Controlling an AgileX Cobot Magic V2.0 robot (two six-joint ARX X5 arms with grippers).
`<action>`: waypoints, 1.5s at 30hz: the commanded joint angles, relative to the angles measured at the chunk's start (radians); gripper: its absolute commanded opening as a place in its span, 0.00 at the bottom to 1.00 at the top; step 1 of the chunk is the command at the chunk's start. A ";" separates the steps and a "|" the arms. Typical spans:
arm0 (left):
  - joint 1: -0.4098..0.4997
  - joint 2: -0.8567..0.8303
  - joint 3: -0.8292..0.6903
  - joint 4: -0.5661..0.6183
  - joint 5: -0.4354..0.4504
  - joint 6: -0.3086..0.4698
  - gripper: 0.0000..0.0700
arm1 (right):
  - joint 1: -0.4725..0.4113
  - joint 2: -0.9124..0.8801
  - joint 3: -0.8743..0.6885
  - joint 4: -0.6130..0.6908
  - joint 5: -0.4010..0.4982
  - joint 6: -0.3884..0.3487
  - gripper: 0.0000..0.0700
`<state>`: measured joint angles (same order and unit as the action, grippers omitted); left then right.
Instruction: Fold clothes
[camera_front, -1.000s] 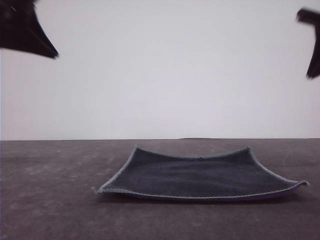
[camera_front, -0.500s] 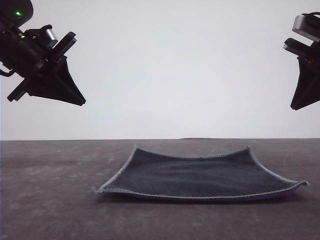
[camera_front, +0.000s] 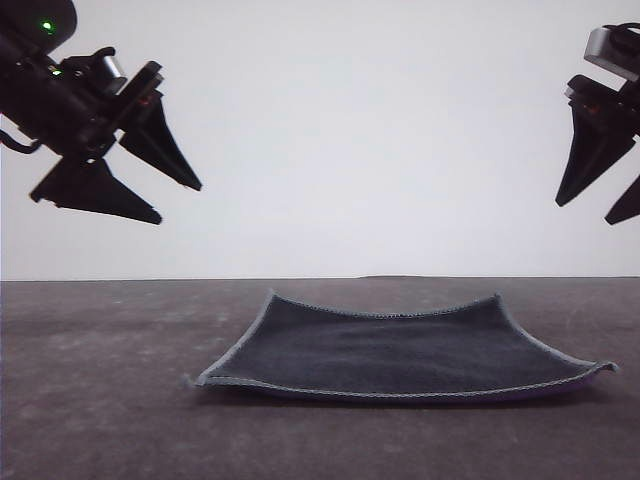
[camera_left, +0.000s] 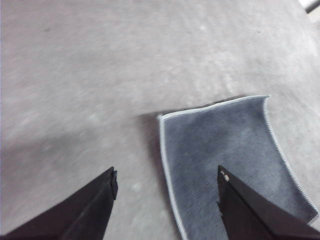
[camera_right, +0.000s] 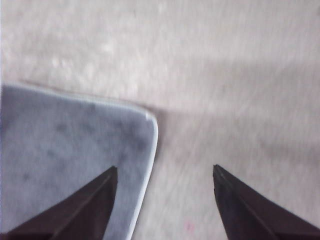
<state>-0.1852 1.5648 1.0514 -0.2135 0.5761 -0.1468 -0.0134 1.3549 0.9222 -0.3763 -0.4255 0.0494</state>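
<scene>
The square dark grey soft cloth (camera_front: 400, 352) lies flat on the grey table (camera_front: 90, 400). The left gripper (camera_front: 180, 200) and the right gripper (camera_front: 585, 212) hang above it, both with fingers spread wide.

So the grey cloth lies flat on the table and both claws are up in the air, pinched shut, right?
Not quite: both the left gripper and the right gripper are open, as the front view shows. The cloth does lie on the table, with both grippers above it.

Bright, even light; soft shadow beside cloth (camera_left: 235, 160); right wrist view blurred.
</scene>
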 joint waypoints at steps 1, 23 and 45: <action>-0.013 0.041 0.022 0.024 0.007 -0.002 0.56 | 0.003 0.036 0.013 0.017 -0.016 0.004 0.55; -0.103 0.468 0.347 0.001 0.052 -0.056 0.55 | 0.034 0.413 0.023 0.327 -0.215 0.109 0.55; -0.149 0.540 0.381 -0.026 0.049 -0.053 0.32 | 0.077 0.450 0.041 0.399 -0.197 0.146 0.31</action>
<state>-0.3276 2.0804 1.4092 -0.2430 0.6201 -0.2028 0.0601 1.7828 0.9440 0.0125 -0.6249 0.1883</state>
